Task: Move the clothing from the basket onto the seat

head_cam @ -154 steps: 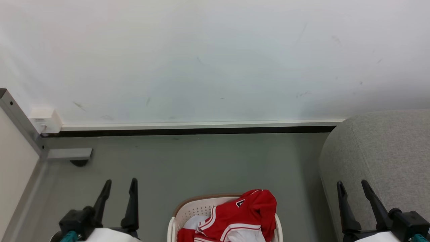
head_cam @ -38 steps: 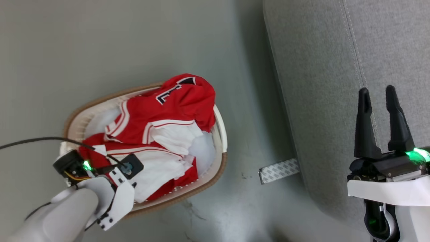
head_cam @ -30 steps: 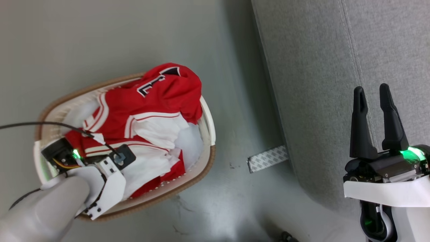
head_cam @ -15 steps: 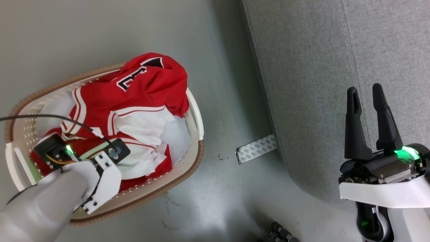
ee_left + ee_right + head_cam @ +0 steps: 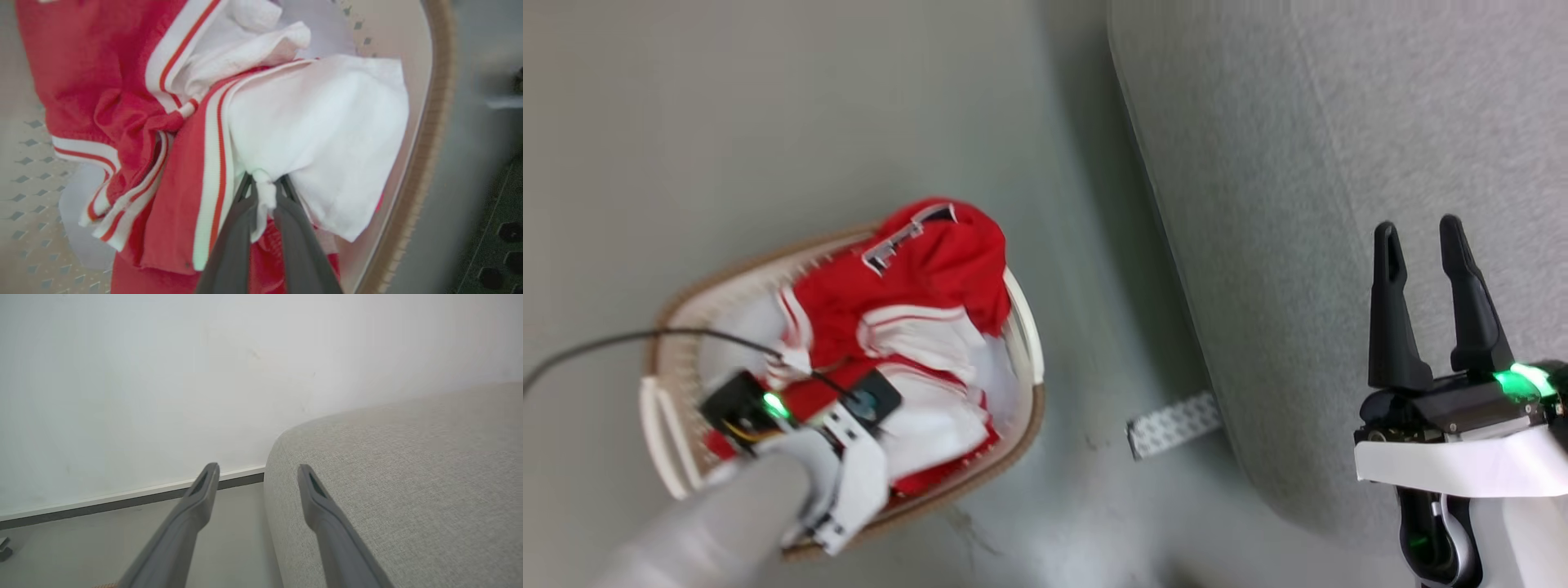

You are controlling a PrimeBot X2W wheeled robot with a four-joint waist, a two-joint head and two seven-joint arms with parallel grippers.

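Against the picture of half a second ago the whole head view has shifted, so the camera has moved; the clothing (image 5: 923,286) lies much as before, with about as much of the basket's pale bottom bared on its left. The left gripper (image 5: 263,183) is down inside the basket (image 5: 1023,304), its two dark fingers pinched together on a fold of the garment's white panel. The jersey is otherwise still in the basket, one red shoulder draped over the far rim. The right gripper (image 5: 1419,237) hangs over the seat (image 5: 1298,163), fingers apart and empty. The seat lies to the robot's right of the basket, across a strip of bare floor, and stands higher, so the carry probably runs up and rightward over its rounded edge; the holding arm is the farther one. There is one garment, one basket, one seat and two grippers.
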